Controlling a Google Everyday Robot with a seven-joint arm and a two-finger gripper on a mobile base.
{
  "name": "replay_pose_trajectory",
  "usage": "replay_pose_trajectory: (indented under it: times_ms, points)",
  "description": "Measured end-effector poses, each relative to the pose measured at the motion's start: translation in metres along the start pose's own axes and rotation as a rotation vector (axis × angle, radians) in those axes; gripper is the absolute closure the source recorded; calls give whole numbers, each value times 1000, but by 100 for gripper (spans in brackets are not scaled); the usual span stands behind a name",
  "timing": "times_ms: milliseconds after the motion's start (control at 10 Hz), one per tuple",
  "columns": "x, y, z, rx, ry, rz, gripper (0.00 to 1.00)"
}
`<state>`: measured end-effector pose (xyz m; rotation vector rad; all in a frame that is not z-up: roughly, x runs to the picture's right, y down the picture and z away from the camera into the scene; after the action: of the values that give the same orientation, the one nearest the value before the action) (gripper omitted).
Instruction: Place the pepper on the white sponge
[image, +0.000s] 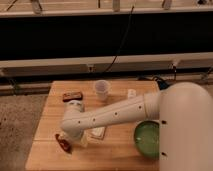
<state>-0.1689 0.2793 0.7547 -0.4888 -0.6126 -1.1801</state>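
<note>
The dark red pepper (63, 144) lies on the wooden table (50, 115) near its front left corner. My gripper (72, 140) is at the end of the white arm, low over the table and right beside the pepper on its right; the arm's wrist hides most of it. The white sponge (97, 132) lies flat on the table just right of the gripper, partly under the forearm, and nothing is on it.
A brown-red bar (71, 96) lies at the back left. A translucent cup (102, 90) stands at the back middle. A white bottle (76, 105) shows behind the arm's elbow. A small white object (131, 93) lies back right. A green bowl (147, 139) sits front right.
</note>
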Motion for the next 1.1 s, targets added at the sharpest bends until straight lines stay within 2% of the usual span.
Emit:
replay_pose_trajectory:
  times_ms: [400,1100]
  points:
    - [-13,-1,9,-12,-14,-36,20]
    - [-17,-3,12,-13,-21,-26,21]
